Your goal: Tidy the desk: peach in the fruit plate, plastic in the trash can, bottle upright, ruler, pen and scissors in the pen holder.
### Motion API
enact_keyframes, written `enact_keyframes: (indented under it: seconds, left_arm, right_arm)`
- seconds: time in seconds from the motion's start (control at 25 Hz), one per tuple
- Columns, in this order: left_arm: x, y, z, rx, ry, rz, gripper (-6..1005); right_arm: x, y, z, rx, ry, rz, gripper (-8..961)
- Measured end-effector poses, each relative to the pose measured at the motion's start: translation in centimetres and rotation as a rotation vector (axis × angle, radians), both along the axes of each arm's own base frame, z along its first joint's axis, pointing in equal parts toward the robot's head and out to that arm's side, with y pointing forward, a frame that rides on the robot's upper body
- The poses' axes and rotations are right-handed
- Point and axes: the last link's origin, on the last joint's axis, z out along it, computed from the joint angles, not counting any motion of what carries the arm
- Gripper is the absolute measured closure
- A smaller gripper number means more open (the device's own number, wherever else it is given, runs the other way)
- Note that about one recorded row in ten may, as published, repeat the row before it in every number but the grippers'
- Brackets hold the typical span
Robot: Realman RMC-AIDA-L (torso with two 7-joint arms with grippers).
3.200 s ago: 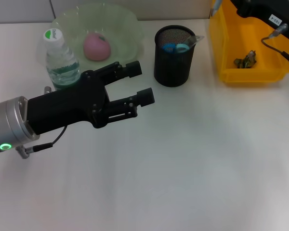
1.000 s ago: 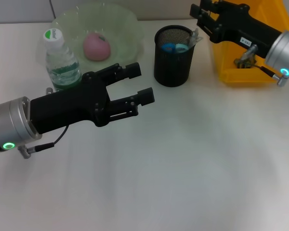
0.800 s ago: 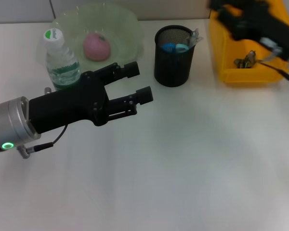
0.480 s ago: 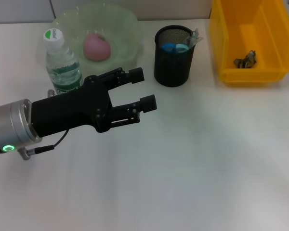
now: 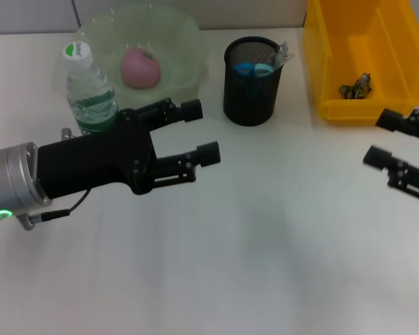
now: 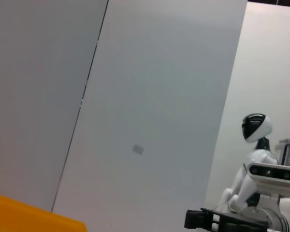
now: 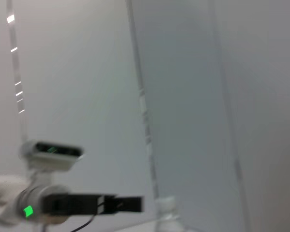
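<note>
The pink peach lies in the pale green fruit plate at the back left. A capped bottle stands upright in front of the plate. In the black mesh pen holder I see the blue scissors handles and a clear ruler end; the pen is hidden. Crumpled plastic lies in the yellow trash can. My left gripper hovers open beside the bottle, holding nothing. Open and empty too, my right gripper is at the right edge in front of the can.
Bare white desk spreads across the middle and front. The left wrist view shows a corner of the yellow can and a grey wall. In the right wrist view, the left arm's gripper and the bottle cap appear far off.
My right arm left its place over the trash can, went out of view, and now shows lower at the right edge. The left gripper barely shifted.
</note>
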Motion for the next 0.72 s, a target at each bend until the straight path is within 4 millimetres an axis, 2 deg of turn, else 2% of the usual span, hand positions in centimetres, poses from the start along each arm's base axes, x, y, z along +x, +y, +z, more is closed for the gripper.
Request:
enact_keyframes:
  seconds: [0.24, 0.44, 0.56, 0.72]
  left_arm:
    - [-0.7, -1.0, -1.1, -0.045, 0.080, -0.047, 206]
    - [-2.1, -2.4, -2.0, 0.010, 0.154, -0.119, 206]
    - [-3.0, -3.3, -2.0, 0.041, 0.164, -0.120, 205]
    - [-3.1, -3.6, -2.0, 0.033, 0.159, -0.121, 205]
  right_arm:
    - [-1.0, -0.7, -0.6, -0.074, -0.001, 0.091, 329]
    - [-1.6, -1.1, -2.3, -0.139, -0.061, 0.184, 251]
    - [-2.0, -1.0, -3.1, -0.180, -0.078, 0.210, 251]
    - [-2.4, -0.8, -4.1, -0.227, -0.086, 0.225, 251]
